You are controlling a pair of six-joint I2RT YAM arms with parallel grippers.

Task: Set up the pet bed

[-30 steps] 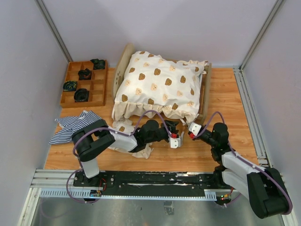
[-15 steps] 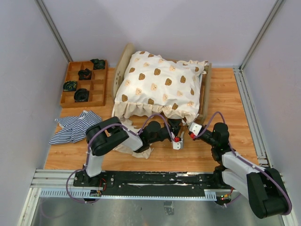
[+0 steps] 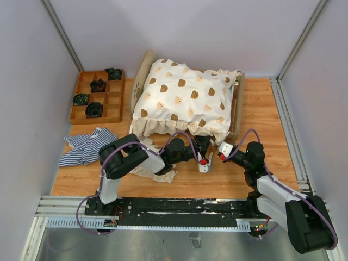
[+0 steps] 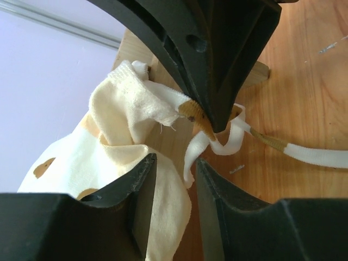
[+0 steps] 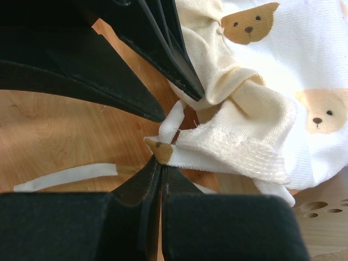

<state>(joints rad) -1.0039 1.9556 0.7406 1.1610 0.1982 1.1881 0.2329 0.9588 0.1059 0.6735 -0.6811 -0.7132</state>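
Observation:
The pet bed's plywood frame [image 3: 142, 70] stands mid-table, covered by a cream bear-print quilt [image 3: 185, 98]. Both grippers meet at the quilt's near right corner. My right gripper [image 5: 162, 163] is shut, with a white-and-brown tie ribbon at the quilt's corner [image 5: 163, 151] pinched at its tips. From that corner a white tie ribbon [image 5: 65, 176] trails over the wood. My left gripper [image 4: 175, 174] has its jaws partly apart at the loose end of a tie ribbon; a gap shows beside the ribbon. In the top view the left gripper [image 3: 201, 149] faces the right gripper [image 3: 213, 148].
A blue-and-white striped cloth [image 3: 87, 145] lies crumpled on the table at the left. A brown compartment tray [image 3: 117, 103] with several dark items [image 3: 98, 85] sits at the back left. Grey walls and rails close in the table's sides.
The left arm's elbow has swung right and its gripper has moved in to the quilt's near hem, its jaws narrowing at the end of a tie ribbon. The right gripper has stayed still and shut.

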